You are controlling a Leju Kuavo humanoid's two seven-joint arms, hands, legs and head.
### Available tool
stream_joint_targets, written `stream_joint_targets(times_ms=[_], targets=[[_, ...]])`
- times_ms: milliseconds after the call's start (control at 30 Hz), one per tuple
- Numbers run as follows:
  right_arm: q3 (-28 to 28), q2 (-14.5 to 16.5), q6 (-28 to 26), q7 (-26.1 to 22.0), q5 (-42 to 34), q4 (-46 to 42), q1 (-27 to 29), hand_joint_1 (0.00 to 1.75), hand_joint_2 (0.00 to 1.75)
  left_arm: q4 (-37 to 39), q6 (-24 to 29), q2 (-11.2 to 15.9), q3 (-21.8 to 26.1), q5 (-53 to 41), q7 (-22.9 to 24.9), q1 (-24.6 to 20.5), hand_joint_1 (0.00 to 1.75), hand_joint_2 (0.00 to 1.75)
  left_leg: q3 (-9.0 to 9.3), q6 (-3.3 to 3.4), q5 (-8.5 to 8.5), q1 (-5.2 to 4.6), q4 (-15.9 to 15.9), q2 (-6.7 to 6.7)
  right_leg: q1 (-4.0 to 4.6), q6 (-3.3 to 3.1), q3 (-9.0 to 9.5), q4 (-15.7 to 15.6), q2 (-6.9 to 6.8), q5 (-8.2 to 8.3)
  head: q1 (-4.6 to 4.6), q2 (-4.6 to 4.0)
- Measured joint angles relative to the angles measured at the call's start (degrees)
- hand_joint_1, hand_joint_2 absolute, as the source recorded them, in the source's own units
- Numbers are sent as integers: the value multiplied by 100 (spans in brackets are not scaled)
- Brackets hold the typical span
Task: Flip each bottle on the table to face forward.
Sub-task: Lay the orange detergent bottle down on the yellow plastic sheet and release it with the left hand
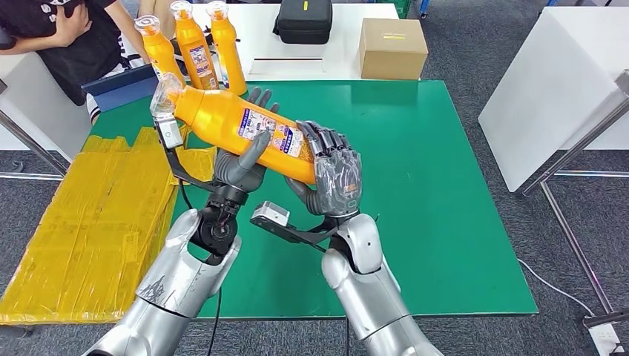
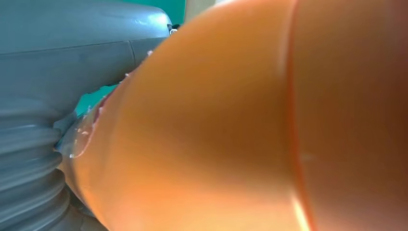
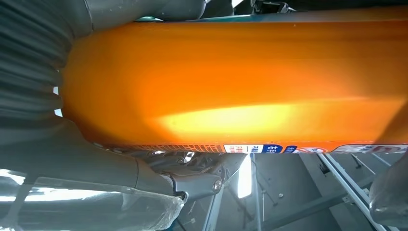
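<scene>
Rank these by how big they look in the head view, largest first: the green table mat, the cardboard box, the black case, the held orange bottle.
1. green table mat
2. held orange bottle, though it is nearest the camera, which inflates it
3. cardboard box and black case: look alike, not ranked

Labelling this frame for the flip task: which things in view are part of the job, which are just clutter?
Job:
- held orange bottle, tilted, gripped by left hand and right hand
- three upright orange bottles at the far edge
- green table

Clutter:
- cardboard box
- black case
- yellow sheeting
- seated person
</scene>
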Motion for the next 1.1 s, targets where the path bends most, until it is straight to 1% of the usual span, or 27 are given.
stream_joint_targets(times_ms=[300, 633, 1100], targets=[[222, 0, 6, 75, 22, 131, -6, 175, 175, -2, 25, 0, 90, 34, -108, 120, 0, 175, 0, 0, 0, 0, 0, 0, 0, 0, 0, 0, 0, 0, -1, 0], [418, 2, 8, 227, 109, 273, -30, 175, 175, -91, 201, 0, 270, -174, -452, 236, 0, 175, 0, 0, 0, 0, 0, 0, 0, 0, 0, 0, 0, 0, 0, 0], [464, 18, 8, 244, 127, 369, -57, 175, 175, -211, 285, 0, 416, -277, -529, 268, 0, 175, 0, 0, 0, 0, 0, 0, 0, 0, 0, 0, 0, 0, -1, 0]])
